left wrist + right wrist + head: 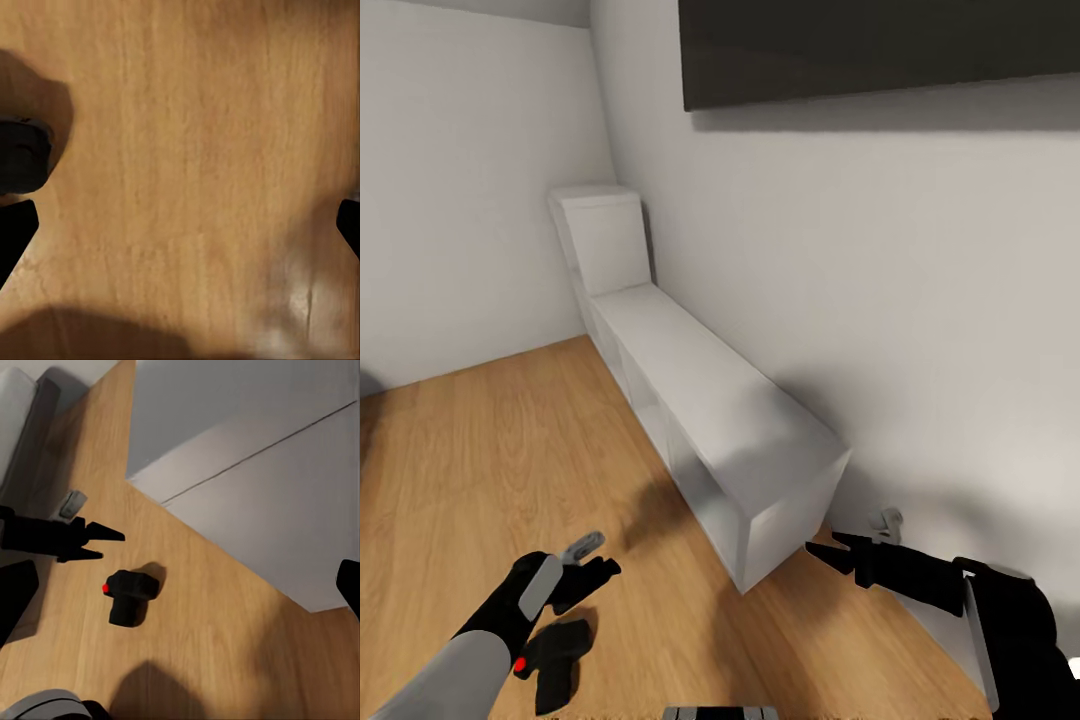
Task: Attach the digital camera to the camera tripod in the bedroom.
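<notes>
The digital camera (555, 655), lying on the floor (510, 450), is being approached for pickup by the wide-spread left pincer (596, 556), which needs lowering around it.

Looks like a home room, prob. a bedroom or living space, sim render. Light wood plank floor (510, 440) across lower left of frame. Plain pale walls (880, 300) w/ a corner at upper left. Low white cube shelf unit (710, 400) runs along the wall, centre frame. Dark flat panel (880, 45) mounted upper right, maybe a TV.
</notes>
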`<state>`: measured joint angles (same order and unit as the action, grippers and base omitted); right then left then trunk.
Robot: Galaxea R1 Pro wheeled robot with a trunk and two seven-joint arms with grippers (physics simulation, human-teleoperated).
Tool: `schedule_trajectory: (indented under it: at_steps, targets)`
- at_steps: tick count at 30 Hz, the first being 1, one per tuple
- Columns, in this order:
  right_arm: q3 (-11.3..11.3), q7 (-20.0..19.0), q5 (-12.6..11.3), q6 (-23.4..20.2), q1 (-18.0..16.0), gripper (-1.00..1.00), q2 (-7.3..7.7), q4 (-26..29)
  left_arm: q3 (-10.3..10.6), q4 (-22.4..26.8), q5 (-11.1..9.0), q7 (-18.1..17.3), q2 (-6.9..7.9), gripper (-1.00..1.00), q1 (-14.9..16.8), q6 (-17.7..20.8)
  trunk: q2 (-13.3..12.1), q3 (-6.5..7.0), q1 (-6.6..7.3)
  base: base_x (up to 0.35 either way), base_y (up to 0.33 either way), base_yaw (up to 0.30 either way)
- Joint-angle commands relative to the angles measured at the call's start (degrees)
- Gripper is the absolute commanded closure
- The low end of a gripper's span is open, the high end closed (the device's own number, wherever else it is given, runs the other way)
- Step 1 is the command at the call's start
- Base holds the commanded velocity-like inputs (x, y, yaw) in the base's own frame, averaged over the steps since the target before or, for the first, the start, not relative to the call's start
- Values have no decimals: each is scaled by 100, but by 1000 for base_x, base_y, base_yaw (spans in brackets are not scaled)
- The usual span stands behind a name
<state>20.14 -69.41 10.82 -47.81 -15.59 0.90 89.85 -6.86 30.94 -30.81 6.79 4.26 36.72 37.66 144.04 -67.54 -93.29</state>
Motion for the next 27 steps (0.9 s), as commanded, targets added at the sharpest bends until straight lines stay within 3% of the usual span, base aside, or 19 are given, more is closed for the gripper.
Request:
schedule_trajectory:
  at_steps: [1,2,3,4,10,11,12,22,24,27]
  targets:
    - [8,-57,55,-40,-6,-100,-2,6,-12,16,-123,49,-45,-100,1,25,4,-28,-1,0,0,0]
    - [8,-56,54,-38,-6,-100,-2,6,-19,19,-158,48,-76,-100,1,21,5,-50,-4,0,0,0]
    - [8,-56,53,-39,-6,-100,-2,6,-90,21,-323,44,-117,-100,1,12,6,-72,-6,0,0,0]
    - [6,-55,52,-41,-6,-100,-5,6,-424,10,-915,47,-148,-100,1,-7,8,-94,-9,0,0,0]
    - [7,-55,52,-40,-6,-100,-3,6,-785,16,-1816,65,-175,-100,1,-212,16,-227,-24,0,0,0]
    - [7,-55,54,-42,-6,-100,-3,6,-850,51,-2158,156,-185,-100,1,-345,17,-249,-27,0,0,0]
    - [7,-55,56,-43,-6,-100,-2,6,-876,100,-2341,304,-189,-100,1,-405,18,-271,-29,0,0,0]
    - [8,-55,54,-44,-6,-100,-2,6,-928,634,-3182,1710,-335,-100,1,-811,32,-493,-55,0,0,0]
    - [8,-55,54,-44,-6,-100,-2,6,-925,993,-3641,2489,-466,-100,1,-1436,35,-537,-60,0,0,0]
    - [8,-55,53,-44,-6,-100,-2,6,-923,1347,-3880,3106,-522,-100,1,-1929,39,-604,-68,0,0,0]
